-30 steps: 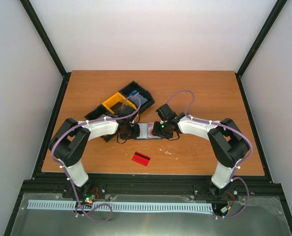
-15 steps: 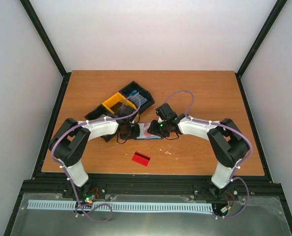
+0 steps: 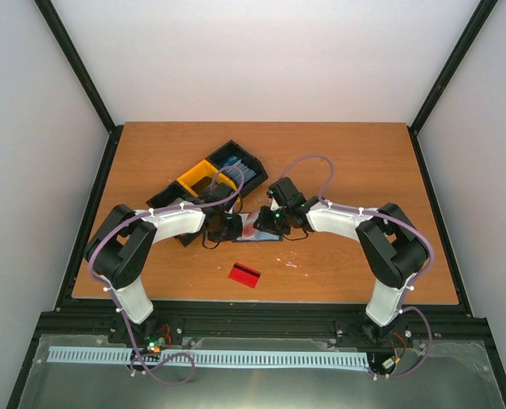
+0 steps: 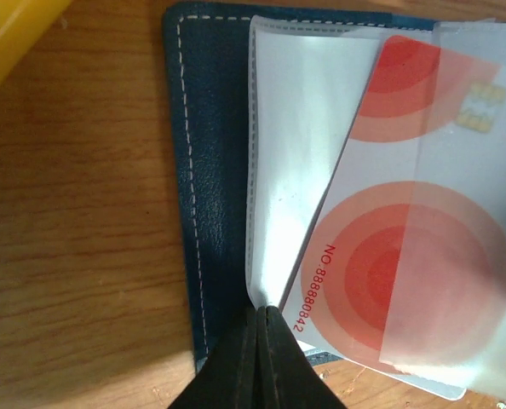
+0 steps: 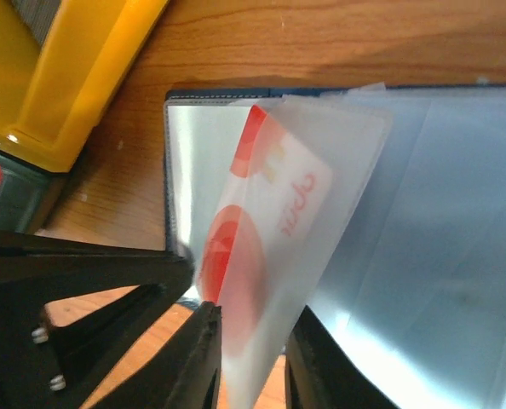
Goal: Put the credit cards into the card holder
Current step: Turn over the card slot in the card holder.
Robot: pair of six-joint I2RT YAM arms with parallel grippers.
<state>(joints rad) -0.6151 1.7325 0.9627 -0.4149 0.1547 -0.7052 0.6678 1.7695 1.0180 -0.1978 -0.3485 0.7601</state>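
The right pincer [image 5: 253, 349] is closing around a white-and-red plastic credit card [image 5: 270, 204], its far edge lying under the clear pocket [image 4: 296, 128] of the navy folding card holder [image 4: 206, 170]; the left pincer [image 4: 260, 328], fingers together, is pinching the holder's near edge.

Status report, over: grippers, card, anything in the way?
Left gripper shut on card holder sleeve edge. Right gripper closing on card, partway in clear sleeve. Second card loose on table. Nothing blocking.

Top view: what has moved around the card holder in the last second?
The right gripper edged left toward the left gripper, with the card shifting further over the card holder. Left gripper, holder, bins and the loose red card stayed put.
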